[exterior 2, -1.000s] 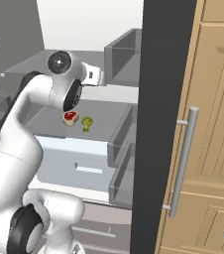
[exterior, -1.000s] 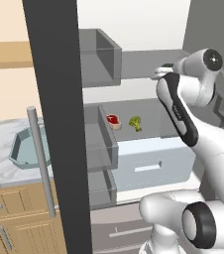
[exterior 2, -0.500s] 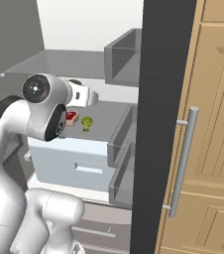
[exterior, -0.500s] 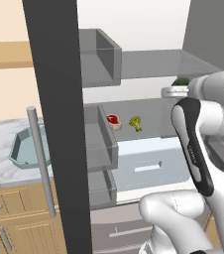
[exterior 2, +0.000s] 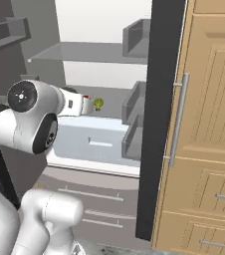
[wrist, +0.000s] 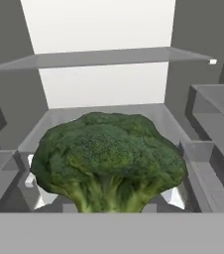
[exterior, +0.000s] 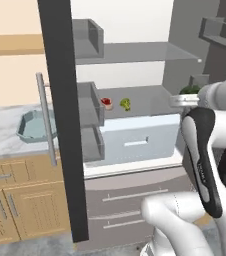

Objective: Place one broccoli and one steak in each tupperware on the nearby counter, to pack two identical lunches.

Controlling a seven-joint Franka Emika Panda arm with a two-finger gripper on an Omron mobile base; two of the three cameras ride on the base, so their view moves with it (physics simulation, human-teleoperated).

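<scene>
jaws: clamped on broccoli point(wrist: 106, 158) | second broccoli point(exterior: 126, 104) beside steak point(exterior: 106, 103) on fridge shelf | teal tupperware point(exterior: 35, 125) on bench point(exterior: 5, 140), left

A tall fridge is seen with its dark door point(exterior: 60, 120) swung open. Grey shelves point(exterior: 135, 52) and a pale drawer point(exterior: 140, 140) are seen inside. Wooden cabinets point(exterior: 15, 205) with metal handles are seen beside it, and a wooden cupboard point(exterior 2: 209, 124) on the other side.
</scene>
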